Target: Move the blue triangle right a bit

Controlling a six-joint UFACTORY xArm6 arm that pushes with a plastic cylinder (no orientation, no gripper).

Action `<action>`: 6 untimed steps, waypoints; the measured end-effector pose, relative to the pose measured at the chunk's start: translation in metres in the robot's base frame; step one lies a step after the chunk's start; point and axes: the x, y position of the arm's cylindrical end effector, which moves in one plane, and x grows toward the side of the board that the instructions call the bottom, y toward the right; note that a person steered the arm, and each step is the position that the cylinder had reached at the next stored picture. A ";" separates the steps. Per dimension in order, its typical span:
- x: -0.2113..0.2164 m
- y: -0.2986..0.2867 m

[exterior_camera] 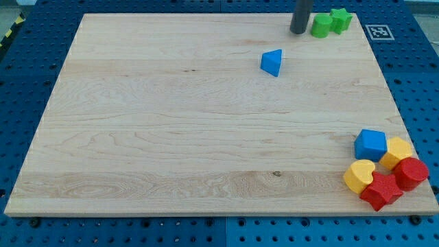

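The blue triangle (271, 62) lies on the wooden board (171, 137), above centre toward the view's top right. My tip (298, 31) is at the view's top, up and to the right of the blue triangle and apart from it. It stands just left of a green cylinder (320, 26), close to touching it.
A green star (340, 19) sits right of the green cylinder at the top edge. At the view's bottom right a cluster holds a blue cube (371, 145), a yellow hexagon (397, 152), a red cylinder (411, 173), a yellow heart (359, 175) and a red star (381, 191).
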 end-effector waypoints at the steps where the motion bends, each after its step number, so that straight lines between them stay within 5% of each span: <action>1: 0.021 -0.066; 2: 0.063 -0.121; 3: 0.106 -0.093; 6: 0.107 -0.059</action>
